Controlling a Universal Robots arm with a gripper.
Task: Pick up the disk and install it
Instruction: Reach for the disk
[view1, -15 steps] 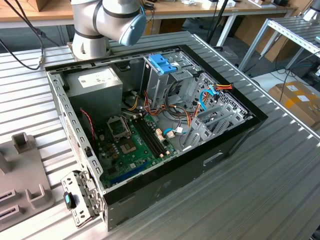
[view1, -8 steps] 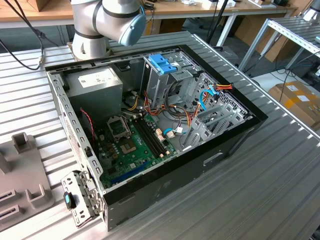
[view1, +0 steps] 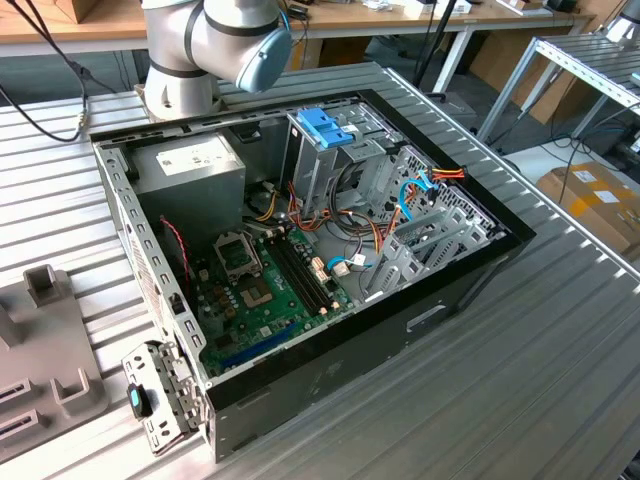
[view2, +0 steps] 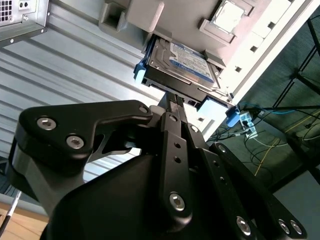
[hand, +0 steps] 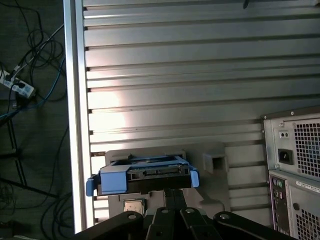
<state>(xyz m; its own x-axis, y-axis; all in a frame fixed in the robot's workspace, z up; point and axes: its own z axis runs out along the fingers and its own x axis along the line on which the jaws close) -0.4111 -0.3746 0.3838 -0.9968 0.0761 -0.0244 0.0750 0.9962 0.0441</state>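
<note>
The disk (view2: 187, 60) stands upright in a grey holder (view2: 145, 15) on the ribbed counter (hand: 200, 75), near the computer case (hand: 295, 170). The gripper (view2: 176, 100) sits at the disk's near edge, drawn together and holding nothing. A sound pick, I judge, needs it spread and centred across the blue rails (hand: 107, 180).

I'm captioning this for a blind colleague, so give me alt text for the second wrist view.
A black gripper, fingers together, points at the near edge of a hard drive with blue side rails, which rests on a grey holder on a ribbed metal table.
</note>
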